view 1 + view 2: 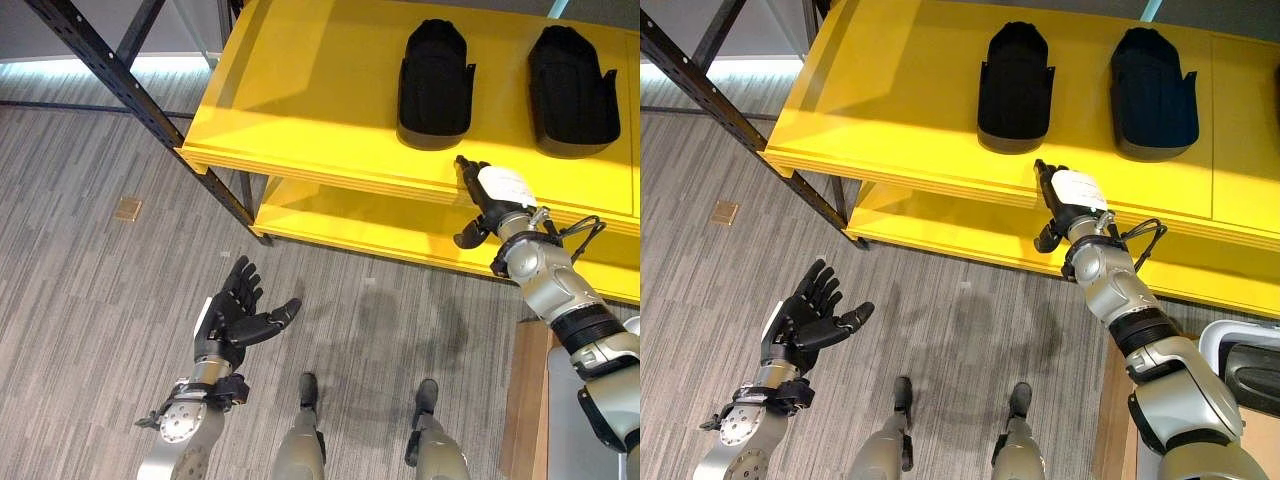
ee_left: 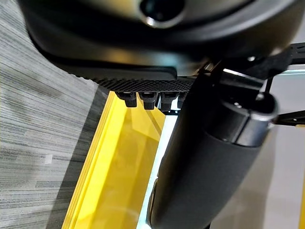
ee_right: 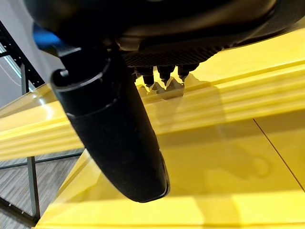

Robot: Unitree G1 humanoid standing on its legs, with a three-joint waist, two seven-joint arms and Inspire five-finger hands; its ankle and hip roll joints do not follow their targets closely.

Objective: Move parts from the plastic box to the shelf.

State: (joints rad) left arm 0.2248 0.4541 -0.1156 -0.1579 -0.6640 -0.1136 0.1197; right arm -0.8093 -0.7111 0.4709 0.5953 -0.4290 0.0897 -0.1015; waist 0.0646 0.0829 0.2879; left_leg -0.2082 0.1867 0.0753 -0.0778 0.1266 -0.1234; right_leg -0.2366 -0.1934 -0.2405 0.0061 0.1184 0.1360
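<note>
Reaching toward the front edge of the bright yellow, flat-boarded shelf [image 1: 330,110] with the right hand [image 1: 492,200], fingers straight and together, tips touching or just short of the upper board's lip, holding nothing. Hanging low over the grey striped carpet floor [image 1: 90,290] with the left hand [image 1: 240,315], palm facing inward, fingers spread and relaxed, thumb out to the side, also empty. Resting on the upper board, a short way back from the edge: two black, moulded, scoop-shaped plastic parts [image 1: 436,85], side by side and apart, the second [image 1: 571,90] nearer the robot's right. Showing at the lower right corner, a grey rim with a black part inside, likely the plastic box [image 1: 1240,350]. Judging by the look: parts rigid, light, matt rather than slippery, not fragile. Taking hold best across the narrow waist or by one raised side wall, thumb opposite fingers. No part in either hand now.
</note>
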